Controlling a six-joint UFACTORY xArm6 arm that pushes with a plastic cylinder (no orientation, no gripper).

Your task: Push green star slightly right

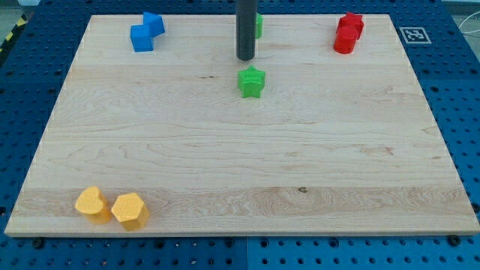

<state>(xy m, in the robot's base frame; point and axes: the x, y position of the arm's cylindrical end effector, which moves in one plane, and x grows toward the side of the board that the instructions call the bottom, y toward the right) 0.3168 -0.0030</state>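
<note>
Because the push had to go rightward, my tip (pixel 246 58) hung free, touching nothing, just above the green star (pixel 252 81) in view and needed to reach its left.

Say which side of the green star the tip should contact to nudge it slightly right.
Its left-facing side, approached from the view's left. My tip sits just above the green star, apart from it, so it must first drop around to the star's left before pushing.

Two blue blocks (pixel 146 32) are seen near the table's top left corner, two red blocks (pixel 348 33) near its top right corner, and two yellow blocks (pixel 112 207) near its bottom left corner.
</note>
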